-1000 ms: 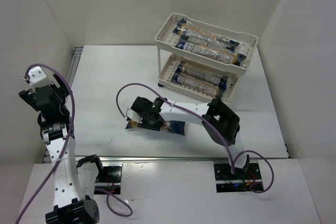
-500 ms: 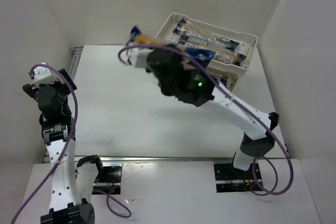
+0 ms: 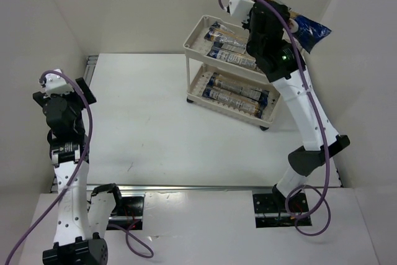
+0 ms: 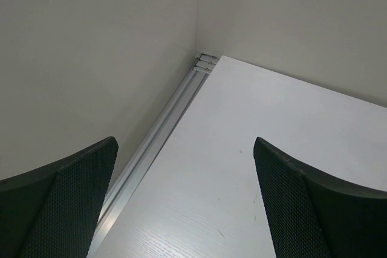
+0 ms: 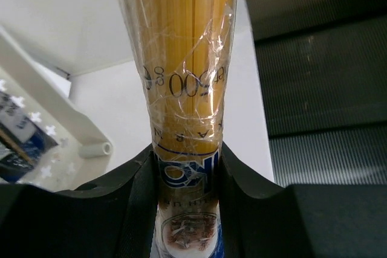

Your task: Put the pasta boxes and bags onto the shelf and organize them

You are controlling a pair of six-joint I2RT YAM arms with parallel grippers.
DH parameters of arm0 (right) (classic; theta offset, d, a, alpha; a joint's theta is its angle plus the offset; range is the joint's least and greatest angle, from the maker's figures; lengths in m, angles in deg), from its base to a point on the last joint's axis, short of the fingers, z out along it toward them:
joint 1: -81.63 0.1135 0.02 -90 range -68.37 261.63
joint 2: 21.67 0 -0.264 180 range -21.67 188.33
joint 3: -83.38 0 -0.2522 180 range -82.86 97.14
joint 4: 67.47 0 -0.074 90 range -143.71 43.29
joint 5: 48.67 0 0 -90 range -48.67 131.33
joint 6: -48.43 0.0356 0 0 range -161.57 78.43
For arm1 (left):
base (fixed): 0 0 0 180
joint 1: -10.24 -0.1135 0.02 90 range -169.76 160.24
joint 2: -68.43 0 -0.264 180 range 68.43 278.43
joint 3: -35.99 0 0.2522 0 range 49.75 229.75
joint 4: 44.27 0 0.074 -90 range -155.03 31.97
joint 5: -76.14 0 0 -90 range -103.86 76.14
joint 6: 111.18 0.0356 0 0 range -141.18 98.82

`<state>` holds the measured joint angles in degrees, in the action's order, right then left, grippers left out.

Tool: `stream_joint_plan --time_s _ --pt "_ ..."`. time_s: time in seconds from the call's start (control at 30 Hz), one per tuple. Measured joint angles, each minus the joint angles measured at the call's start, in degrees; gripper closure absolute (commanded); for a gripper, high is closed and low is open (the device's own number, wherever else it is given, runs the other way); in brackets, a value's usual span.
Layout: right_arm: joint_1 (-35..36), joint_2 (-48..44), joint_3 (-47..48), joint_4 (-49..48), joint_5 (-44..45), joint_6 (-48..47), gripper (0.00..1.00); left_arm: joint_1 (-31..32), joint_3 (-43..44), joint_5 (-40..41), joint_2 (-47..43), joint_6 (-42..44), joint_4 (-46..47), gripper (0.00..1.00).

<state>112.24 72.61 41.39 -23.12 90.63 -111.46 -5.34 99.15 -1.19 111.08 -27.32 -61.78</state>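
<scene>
My right gripper [image 3: 274, 18] is raised above the back right of the shelf [image 3: 188, 44] and is shut on a pasta bag [image 3: 304, 26], a long packet of yellow pasta with dark blue ends. In the right wrist view the jaws [image 5: 186, 173] pinch the pasta bag [image 5: 181, 46] at its blue label. Two packets [image 3: 237, 58] lie on the top tier and two more [image 3: 234, 98] on the bottom tier. My left gripper [image 3: 62, 88] hangs open at the far left, and in its wrist view [image 4: 184, 143] nothing lies between the fingers.
White walls close in the table [image 3: 155, 122] at the back and on both sides. An aluminium rail [image 4: 163, 128] runs along the table's left edge. The shelf rim [image 5: 36, 77] shows at the left of the right wrist view.
My right arm lifted the pasta bag off the table's middle and swung it up and right, to above the shelf. The left arm shifted only slightly.
</scene>
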Motion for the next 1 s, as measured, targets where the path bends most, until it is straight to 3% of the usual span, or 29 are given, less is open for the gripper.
stream_joint_plan --time_s 0.3,0.4,0.53,0.57,0.6,0.7,0.87,1.0 --pt "1.6 5.6 1.2 7.3 -7.2 3.0 0.95 0.9 0.0 0.0 -0.1 1.0 0.9 0.0" --pt "2.0 10.7 6.2 10.8 -8.1 5.7 0.81 1.2 0.0 0.1 -0.1 1.3 1.0 0.0" --pt "2.4 13.3 4.9 13.4 -8.8 8.0 0.73 1.3 -0.3 0.1 -0.3 1.3 1.2 0.0" --pt "2.4 13.3 3.6 14.1 -8.9 8.5 0.66 1.3 -0.5 0.1 -0.4 1.3 1.3 0.0" --pt "2.5 13.2 2.6 14.7 -8.8 8.9 0.37 1.3 -0.8 0.1 -0.5 1.4 1.3 0.0" --pt "3.1 12.7 -0.1 15.1 -8.5 10.1 0.0 1.4 -1.4 0.1 -0.5 1.4 1.2 0.0" --pt "3.7 10.0 -2.4 12.7 -6.7 10.8 0.0 1.4 -1.7 0.1 -0.5 1.4 1.2 0.0" --pt "3.7 9.5 3.0 8.9 -4.7 11.0 0.0 1.4 -1.8 0.1 -0.6 1.4 1.2 0.0"
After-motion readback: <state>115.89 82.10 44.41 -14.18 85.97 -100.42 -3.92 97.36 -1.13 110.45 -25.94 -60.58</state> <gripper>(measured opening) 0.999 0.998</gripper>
